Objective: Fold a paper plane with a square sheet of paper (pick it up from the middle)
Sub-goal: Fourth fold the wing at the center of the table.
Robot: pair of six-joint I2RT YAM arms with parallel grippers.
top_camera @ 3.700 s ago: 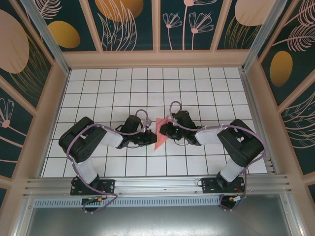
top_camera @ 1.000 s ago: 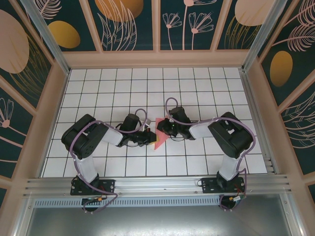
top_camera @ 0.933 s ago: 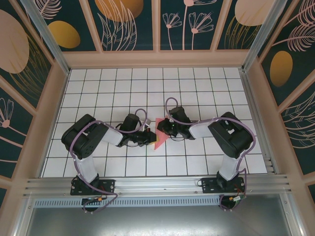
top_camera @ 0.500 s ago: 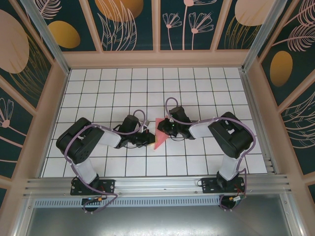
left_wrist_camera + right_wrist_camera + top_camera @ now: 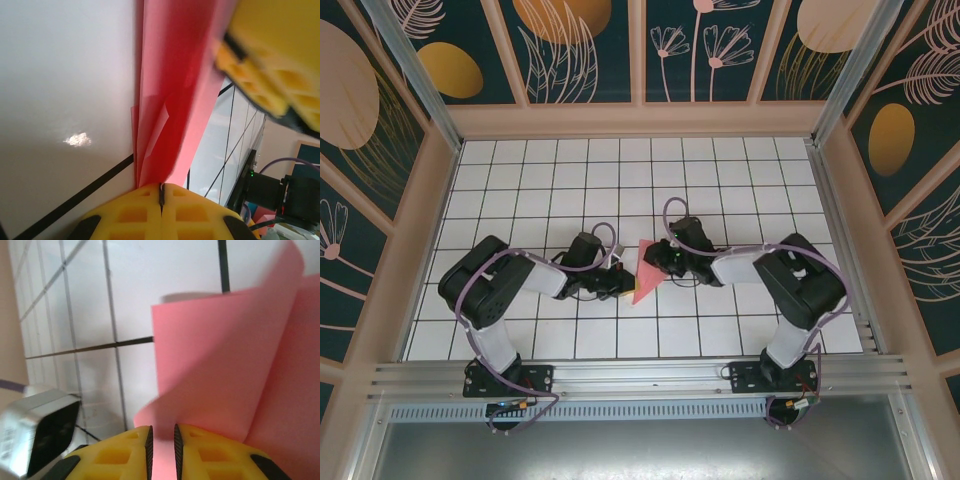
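**Mid-fold, a long way from a plane**

Pictured at the middle of the table (image 5: 520, 200): the paper (image 5: 642, 285), between two arms and lifted at least in part off the tiles; seen from above as a narrow pink wedge tapering toward the near edge.

Clamped on its left side by the left gripper (image 5: 623, 283); in the left wrist view, yellow pads (image 5: 130, 215) pressed tight together, with several layers of pink fanning up out of the seam and one small turned corner among them.

Hovered over on the far right side by the right gripper (image 5: 651, 262); in the right wrist view, fingers (image 5: 125, 450) drawn in to a thin slit with pink showing in the gap; not gripping the sheet, by the look of it.

Judged as early going: doubled over at least once, to go by the stacked layers; curled loosely near the right wrist rather than pressed flat.

No sharp nose, no centre crease, no wings to be made out.

Probably left to do: flattening the fold, the nose folds, the halving, the wings.
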